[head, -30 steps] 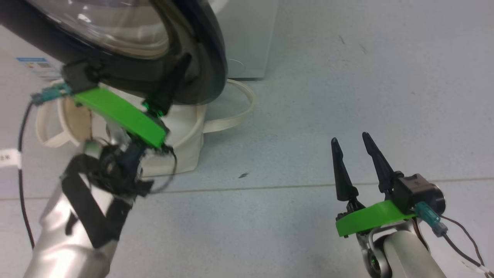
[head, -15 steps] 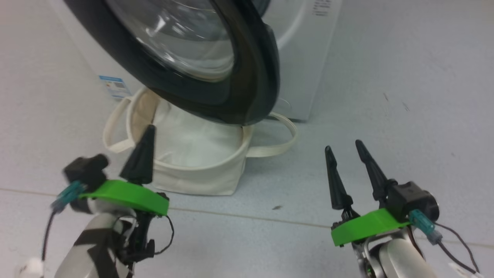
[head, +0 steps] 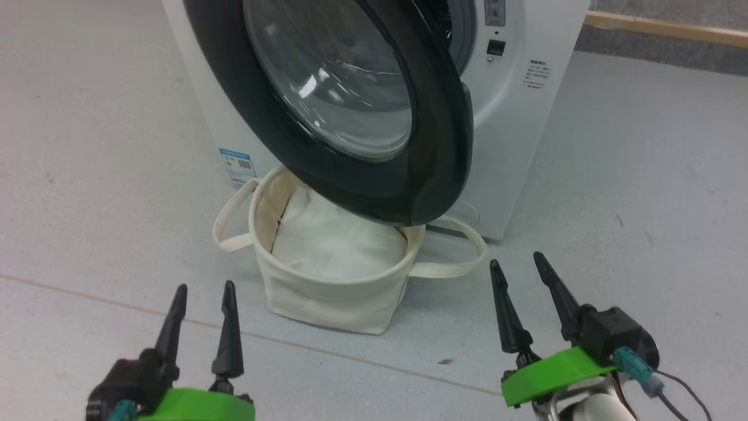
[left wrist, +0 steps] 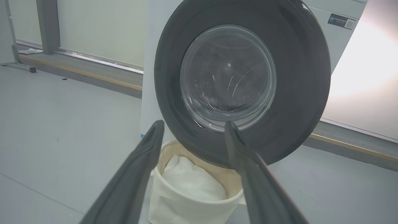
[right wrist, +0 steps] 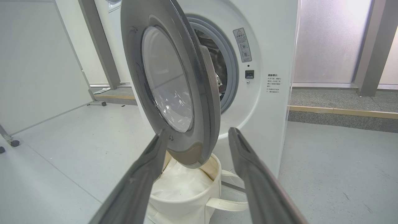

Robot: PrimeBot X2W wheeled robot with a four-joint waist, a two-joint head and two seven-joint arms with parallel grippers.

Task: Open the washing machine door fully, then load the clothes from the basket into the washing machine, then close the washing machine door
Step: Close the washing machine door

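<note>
The washing machine [head: 514,117] [right wrist: 264,56] stands ahead with its door [head: 362,111] [left wrist: 242,81] [right wrist: 174,87] swung partly out, hanging over the basket [head: 327,292] [left wrist: 177,202] [right wrist: 186,199] on the floor below. Plain white padding lies in the basket; no light-blue clothes show there. Through the gap behind the door the grey gasket and some of the steel drum [right wrist: 217,62] show. My left gripper [head: 201,295] [left wrist: 192,126] is open at the lower left, short of the basket. My right gripper [head: 517,263] [right wrist: 196,132] is open at the lower right, empty.
Grey floor [head: 643,204] spreads on both sides of the machine. A wooden skirting [head: 666,26] runs behind it on the right. A white partition on castors [right wrist: 37,77] stands left of the machine. The basket's loop handles [head: 461,257] stick out sideways.
The head camera has tilted up, so the whole scene shifted. My left arm has pulled back from the door's lower rim to the lower left. The right gripper has risen a little and turned slightly.
</note>
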